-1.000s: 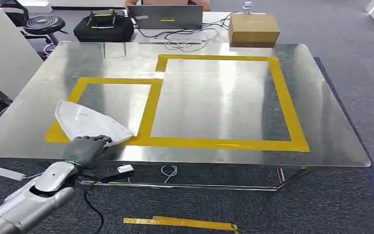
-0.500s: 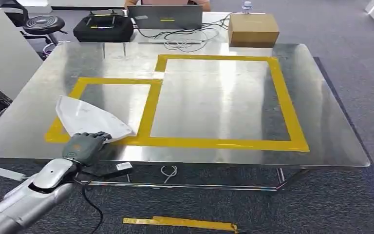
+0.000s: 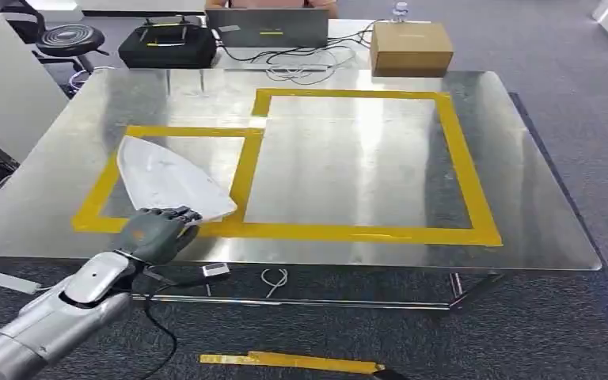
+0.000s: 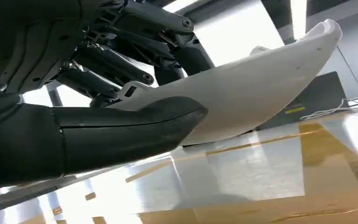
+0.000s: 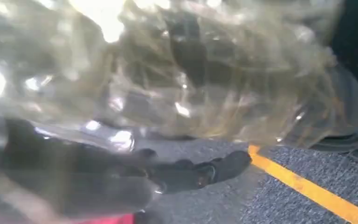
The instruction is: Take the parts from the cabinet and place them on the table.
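Observation:
A white curved shell part [image 3: 172,178] hangs over the smaller yellow-taped square [image 3: 109,180] on the steel table [image 3: 514,198]. My left hand [image 3: 155,232] grips its near end at the table's front edge. In the left wrist view the thumb [image 4: 130,126] lies under the white part [image 4: 261,88] and dark fingers [image 4: 121,65] press on top; the part hangs slightly above the shiny surface. In the blurred right wrist view my right hand [image 5: 135,179] is wrapped in crinkled clear plastic above grey carpet.
A larger yellow-taped rectangle [image 3: 463,162] fills the table's middle and right. Behind the table stand a cardboard box [image 3: 412,47], a laptop [image 3: 267,28], a black case [image 3: 168,45] and loose cables. A grey cabinet side [image 3: 4,95] is at the left. Yellow tape [image 3: 289,362] lies on the carpet.
My left hand has carried the white part forward and to the right, from the square's front-left corner to over its middle.

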### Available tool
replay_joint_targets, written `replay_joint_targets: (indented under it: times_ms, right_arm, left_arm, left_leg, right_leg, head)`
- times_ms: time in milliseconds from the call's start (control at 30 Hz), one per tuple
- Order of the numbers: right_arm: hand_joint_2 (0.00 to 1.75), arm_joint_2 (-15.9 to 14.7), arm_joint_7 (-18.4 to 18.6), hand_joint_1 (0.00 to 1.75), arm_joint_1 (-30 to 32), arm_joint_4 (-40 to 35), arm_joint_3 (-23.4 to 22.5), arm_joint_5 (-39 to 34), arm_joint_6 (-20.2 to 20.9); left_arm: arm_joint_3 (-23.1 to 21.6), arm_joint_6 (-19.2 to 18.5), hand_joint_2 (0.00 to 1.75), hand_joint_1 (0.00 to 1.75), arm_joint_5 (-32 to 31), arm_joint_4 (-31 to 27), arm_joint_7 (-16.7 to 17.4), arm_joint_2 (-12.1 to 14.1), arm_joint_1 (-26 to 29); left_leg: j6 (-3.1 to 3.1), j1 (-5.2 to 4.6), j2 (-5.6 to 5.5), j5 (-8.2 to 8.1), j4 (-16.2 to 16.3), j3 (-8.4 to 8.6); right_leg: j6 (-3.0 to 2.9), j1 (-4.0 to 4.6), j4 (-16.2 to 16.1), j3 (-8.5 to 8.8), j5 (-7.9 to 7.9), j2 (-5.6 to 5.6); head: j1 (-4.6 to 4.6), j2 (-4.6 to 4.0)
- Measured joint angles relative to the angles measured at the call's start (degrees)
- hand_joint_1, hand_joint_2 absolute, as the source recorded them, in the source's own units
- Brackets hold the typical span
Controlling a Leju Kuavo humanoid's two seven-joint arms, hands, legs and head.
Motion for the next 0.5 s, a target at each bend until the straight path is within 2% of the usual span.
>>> replay_joint_targets:
  times_ms: [267, 300, 500]
  right_arm:
    - [0.00, -0.20, 0.00, 0.00, 0.82, 0.07, 0.00, 0.85, 0.24]
    - [0.00, -0.20, 0.00, 0.00, 0.80, 0.07, 0.00, 1.05, 0.24]
    - [0.00, -0.90, 0.00, 0.00, 1.61, -0.31, 0.00, 1.18, 0.24]
  left_arm:
    - [-1.90, 0.31, 1.75, 1.75, 0.67, -0.02, -0.91, 0.00, 0.01]
    - [-2.10, 0.31, 1.75, 0.00, 0.96, -0.02, -1.03, 0.02, 0.00]
    - [-3.19, -0.83, 1.75, 0.00, 3.17, -0.04, -1.57, 0.13, -0.10]
  left_leg:
    - [0.00, 0.00, 0.00, -0.02, 0.00, -0.02]
    - [0.00, 0.00, 0.00, -0.02, 0.00, -0.01]
    - [0.00, 0.00, 0.00, -0.01, 0.00, 0.02]
  right_leg:
    - [0.00, 0.00, 0.00, -0.01, 0.00, 0.00]
    - [0.00, 0.01, 0.00, -0.01, 0.00, 0.00]
    - [0.00, 0.00, 0.00, 0.00, 0.00, -0.01]
  head:
    - [0.00, 0.00]
    - [0.00, 0.00]
    - [0.00, 0.00]
